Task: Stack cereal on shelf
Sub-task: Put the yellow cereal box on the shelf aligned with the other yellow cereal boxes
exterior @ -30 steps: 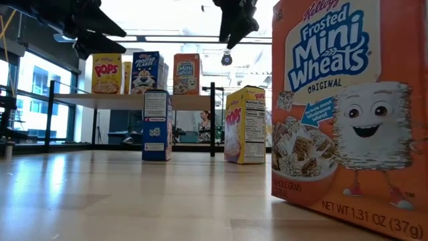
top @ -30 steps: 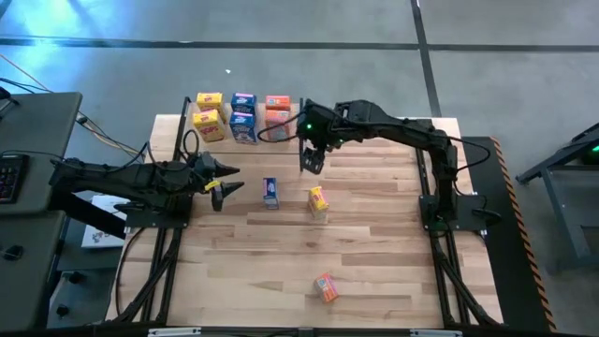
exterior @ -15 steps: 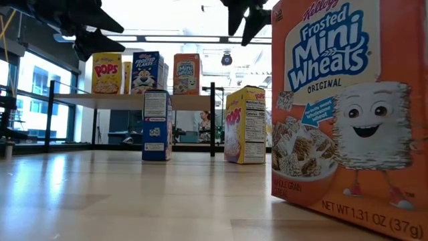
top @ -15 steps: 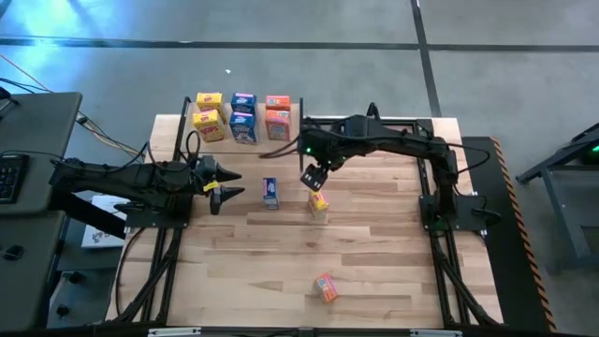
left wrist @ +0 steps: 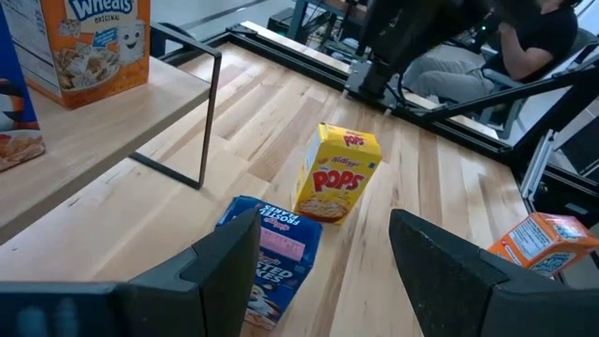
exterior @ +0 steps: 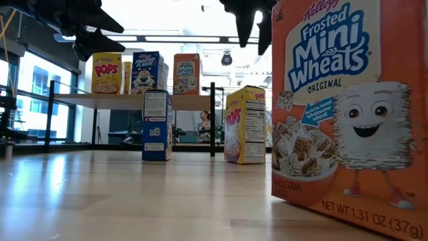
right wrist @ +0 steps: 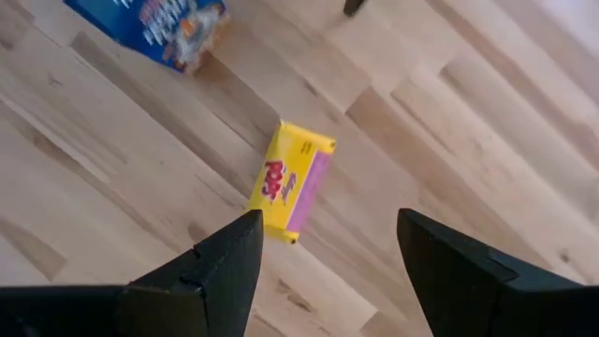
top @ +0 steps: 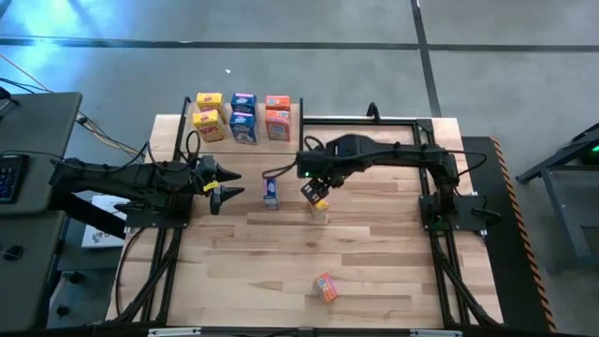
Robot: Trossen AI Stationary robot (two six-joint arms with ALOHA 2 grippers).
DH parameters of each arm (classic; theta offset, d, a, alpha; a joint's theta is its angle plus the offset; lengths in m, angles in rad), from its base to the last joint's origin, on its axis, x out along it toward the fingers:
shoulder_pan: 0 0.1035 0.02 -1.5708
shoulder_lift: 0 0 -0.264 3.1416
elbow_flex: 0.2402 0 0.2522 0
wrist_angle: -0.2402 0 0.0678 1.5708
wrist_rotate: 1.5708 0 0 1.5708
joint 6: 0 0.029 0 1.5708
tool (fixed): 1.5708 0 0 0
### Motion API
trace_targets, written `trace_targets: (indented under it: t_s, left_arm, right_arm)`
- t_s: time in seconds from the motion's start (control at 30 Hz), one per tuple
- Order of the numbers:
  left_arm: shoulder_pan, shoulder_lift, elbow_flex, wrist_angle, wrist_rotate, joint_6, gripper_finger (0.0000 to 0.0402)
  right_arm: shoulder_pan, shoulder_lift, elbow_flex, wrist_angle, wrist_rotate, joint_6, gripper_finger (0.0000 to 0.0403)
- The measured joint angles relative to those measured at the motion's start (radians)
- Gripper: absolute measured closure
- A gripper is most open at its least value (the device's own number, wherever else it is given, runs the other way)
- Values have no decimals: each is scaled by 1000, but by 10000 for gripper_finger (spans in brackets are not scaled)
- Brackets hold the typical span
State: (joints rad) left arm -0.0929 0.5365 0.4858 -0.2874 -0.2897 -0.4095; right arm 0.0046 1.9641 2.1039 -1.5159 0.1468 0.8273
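The light-wood shelf (top: 239,114) stands at the table's far left and carries six cereal boxes in yellow, blue and orange. Three more boxes stand upright on the table: a blue one (top: 270,192), a yellow Pops box (top: 319,206) and an orange Mini Wheats box (top: 326,287) near the near edge. My right gripper (top: 315,191) hangs open above the yellow box (right wrist: 288,181), fingers pointing down, touching nothing. My left gripper (top: 223,187) waits open, raised, left of the blue box (left wrist: 271,253). In the low view the yellow box (exterior: 245,125) stands below the right gripper (exterior: 254,23).
The shelf's thin black post (left wrist: 211,117) stands just beyond the blue and yellow boxes. The orange box (exterior: 348,114) fills the low view's right side. Bare tabletop (top: 393,243) lies right of and nearer than the boxes. A seated person (left wrist: 538,28) shows beyond the table.
My right gripper has moved from beside the shelf's right end toward the table's near edge and downward, ending over the yellow box with its arm stretched lower and flatter. The boxes and my left arm have stayed where they were.
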Motion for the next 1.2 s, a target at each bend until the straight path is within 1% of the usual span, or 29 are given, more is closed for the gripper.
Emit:
trace_targets:
  t_s: [0.27,0.4,0.87,1.03,1.2]
  left_arm:
    - [0,0,0,0,-1,1,172]
    - [0,0,0,0,-1,1,172]
    - [0,0,0,0,-2,1,172]
    - [0,0,0,0,-2,1,172]
    - [0,0,0,0,-2,1,172]
  right_arm:
    - [30,0,-67,37,-1,89,163]
    - [43,0,-87,73,3,98,163]
    - [78,0,-90,92,6,110,163]
    - [89,0,-90,91,11,160,163]
    - [102,0,-90,76,9,143,162]
